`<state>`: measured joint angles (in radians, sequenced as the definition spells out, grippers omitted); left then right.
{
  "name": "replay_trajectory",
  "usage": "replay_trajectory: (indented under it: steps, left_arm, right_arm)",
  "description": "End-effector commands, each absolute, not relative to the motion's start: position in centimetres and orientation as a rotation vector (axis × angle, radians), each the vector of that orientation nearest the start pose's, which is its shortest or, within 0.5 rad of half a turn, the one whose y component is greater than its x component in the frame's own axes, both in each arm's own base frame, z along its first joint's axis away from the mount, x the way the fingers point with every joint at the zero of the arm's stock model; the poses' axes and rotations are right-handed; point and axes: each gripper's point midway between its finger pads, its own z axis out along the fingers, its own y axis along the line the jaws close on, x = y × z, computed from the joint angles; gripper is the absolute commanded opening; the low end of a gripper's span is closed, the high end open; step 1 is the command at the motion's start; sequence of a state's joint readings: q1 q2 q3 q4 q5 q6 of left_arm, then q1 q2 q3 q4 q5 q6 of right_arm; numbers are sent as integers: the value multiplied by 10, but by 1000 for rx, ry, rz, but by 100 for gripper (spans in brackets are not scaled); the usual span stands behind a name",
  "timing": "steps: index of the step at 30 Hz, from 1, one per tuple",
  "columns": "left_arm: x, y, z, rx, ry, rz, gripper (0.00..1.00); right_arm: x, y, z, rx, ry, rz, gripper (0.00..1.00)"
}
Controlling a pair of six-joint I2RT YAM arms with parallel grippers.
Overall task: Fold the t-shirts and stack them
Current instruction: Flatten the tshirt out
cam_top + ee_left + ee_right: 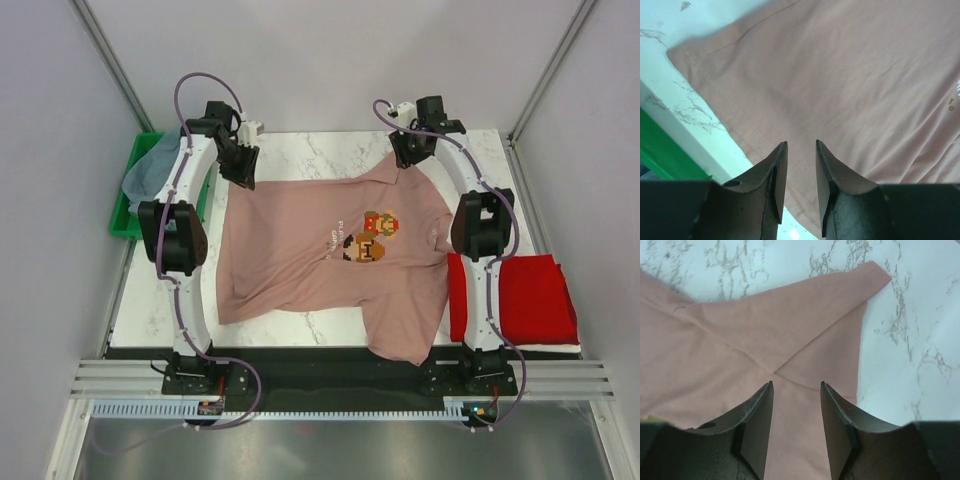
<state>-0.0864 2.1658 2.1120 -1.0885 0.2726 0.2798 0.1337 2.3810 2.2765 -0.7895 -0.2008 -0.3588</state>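
At the far edge of the pink t-shirt [320, 260], left gripper [801, 145] and right gripper [796, 385] show jaws open, empty; first fold judged pending, needing corner grips.

Overhead view looks down from behind — both wrist views sit close over the pink t-shirt [290, 260].

The worktop [300, 150] is a white, marble-pattern surface. The dusty-pink t-shirt [300, 250] lies spread out, print up, across its centre, with one corner overhanging the near edge. Just right of this t-shirt lies the folded red t-shirt [530, 295]. Left of it, at the worktop's edge, stands the green bin [125, 220].
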Motion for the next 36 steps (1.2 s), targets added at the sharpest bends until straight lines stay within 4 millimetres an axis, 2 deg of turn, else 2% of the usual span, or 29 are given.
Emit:
replay_trajectory:
  steps: [1,2,7,14,17,26,31,36]
  left_arm:
    - [477,-86,149,539,2589,-377,36]
    - [473,-88,146,539,2598,-395,35]
    - [465,-91,145,546,2605,-428,34]
    - [451,-92,135,564,2643,-442,33]
    - [446,-97,132,585,2654,-443,33]
    - [441,-120,133,677,2640,-430,33]
    - [437,-133,129,720,2641,-438,33]
    - [433,-138,126,741,2648,-433,33]
  right_arm:
    - [621,100,122,-545,2241,125,50]
    - [631,99,116,-501,2232,115,50]
    - [656,94,99,-426,2199,70,49]
    - [693,80,99,-333,2077,-13,49]
    - [702,77,94,-298,2056,-20,49]
    - [705,81,62,-281,2081,9,49]
    - [708,77,56,-263,2080,20,49]
    - [712,72,47,-226,2077,50,49]
